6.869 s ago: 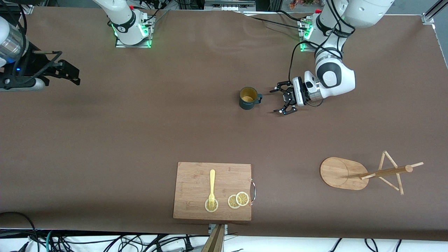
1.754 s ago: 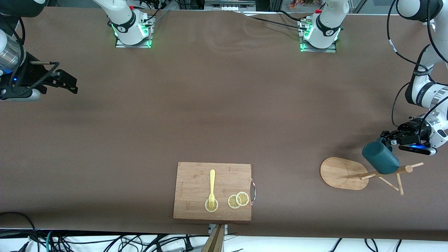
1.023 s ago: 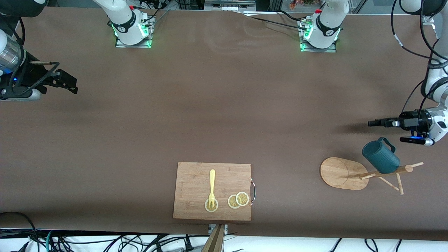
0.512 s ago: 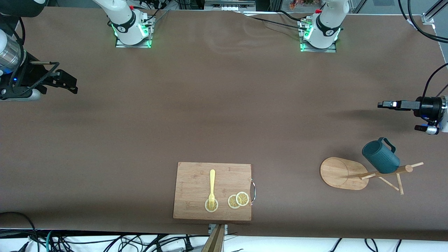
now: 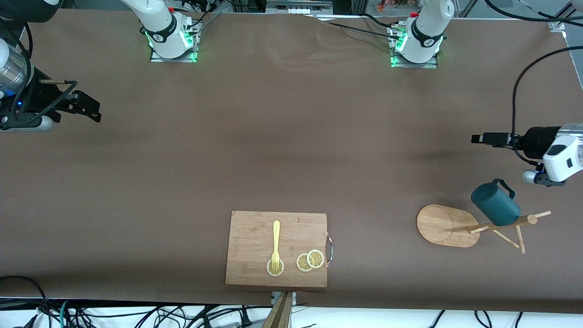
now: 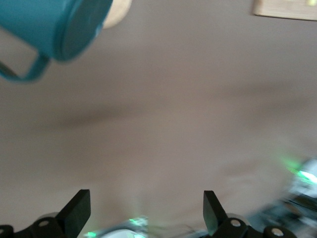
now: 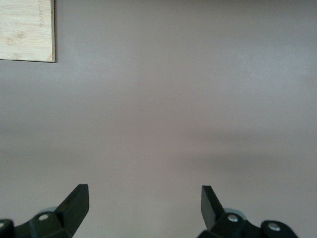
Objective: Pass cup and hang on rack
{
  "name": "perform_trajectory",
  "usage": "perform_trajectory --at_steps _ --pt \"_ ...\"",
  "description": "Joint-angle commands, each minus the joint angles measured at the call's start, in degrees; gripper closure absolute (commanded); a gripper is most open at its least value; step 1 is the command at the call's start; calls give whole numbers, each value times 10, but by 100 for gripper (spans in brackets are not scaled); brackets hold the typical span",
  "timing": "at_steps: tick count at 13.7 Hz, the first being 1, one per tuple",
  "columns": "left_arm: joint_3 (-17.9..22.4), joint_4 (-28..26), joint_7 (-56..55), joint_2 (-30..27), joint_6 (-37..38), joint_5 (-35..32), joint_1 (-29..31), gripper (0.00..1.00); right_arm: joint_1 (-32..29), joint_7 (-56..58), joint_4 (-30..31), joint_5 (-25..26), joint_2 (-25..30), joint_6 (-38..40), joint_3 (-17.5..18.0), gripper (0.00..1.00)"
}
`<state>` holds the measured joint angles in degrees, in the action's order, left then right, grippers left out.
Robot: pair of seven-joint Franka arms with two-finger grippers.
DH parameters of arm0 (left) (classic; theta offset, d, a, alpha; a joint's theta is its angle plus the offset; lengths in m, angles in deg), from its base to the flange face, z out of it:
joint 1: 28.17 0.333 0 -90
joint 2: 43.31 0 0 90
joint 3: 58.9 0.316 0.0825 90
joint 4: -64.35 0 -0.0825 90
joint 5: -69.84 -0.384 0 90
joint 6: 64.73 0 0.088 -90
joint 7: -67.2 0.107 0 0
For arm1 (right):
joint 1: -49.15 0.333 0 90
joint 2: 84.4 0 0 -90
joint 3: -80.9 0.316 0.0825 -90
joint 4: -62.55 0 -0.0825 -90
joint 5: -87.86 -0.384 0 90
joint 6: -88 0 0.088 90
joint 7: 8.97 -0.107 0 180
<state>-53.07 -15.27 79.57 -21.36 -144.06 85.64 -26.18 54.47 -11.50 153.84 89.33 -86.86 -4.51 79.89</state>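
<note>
The teal mug point(image 5: 495, 204) hangs tilted on a peg of the wooden mug tree point(image 5: 473, 224), at the left arm's end of the desk point(image 5: 282, 150); the left pincer point(image 5: 483, 138) hovers empty over bare desk near the mug, fingers spread wide; the right pincer point(image 5: 86, 105) waits over the right arm's end, also spread wide and empty; a bamboo cutting board point(image 5: 255, 241) carries a yellow fork point(image 5: 275, 241) and lemon slices point(image 5: 310, 260).

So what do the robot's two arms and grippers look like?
Both arms are white with black joint bands, on bases lit green. The left gripper and right gripper are black with two flat fingers. Black cables loop along the left arm.
</note>
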Motion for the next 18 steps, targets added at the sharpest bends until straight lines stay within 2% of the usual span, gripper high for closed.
perform_trajectory --at_steps 1,3,5,7,9,10,12,14,18 --pt "8 -6 -5 -43 -76 -109 -58 0 -2 6 -9 8 -3 1 3 0" --pt "8 -5 -7 -69 -121 -115 -55 0 -2 6 -9 8 -3 1 2 0" --pt "8 -6 -8 -99 -126 -122 -52 0 -2 6 -9 8 -3 1 2 0" --pt "9 -7 -15 -123 -98 -126 -45 0 -2 6 -9 8 -3 1 2 0" --pt "4 -5 -68 -124 -29 -132 -50 0 -2 6 -9 8 -3 1 2 0" --pt "2 -4 -103 -124 -18 -141 -55 0 -2 6 -9 8 -3 1 2 0" --pt "-5 -5 -118 -137 -17 -170 -68 0 -2 6 -9 8 -3 1 2 0" --pt "-7 -20 -117 -151 -18 -165 -69 0 -2 6 -9 8 -3 1 2 0" --pt "-8 -13 -116 -140 -17 -163 -73 0 -2 6 -9 8 -3 1 2 0"
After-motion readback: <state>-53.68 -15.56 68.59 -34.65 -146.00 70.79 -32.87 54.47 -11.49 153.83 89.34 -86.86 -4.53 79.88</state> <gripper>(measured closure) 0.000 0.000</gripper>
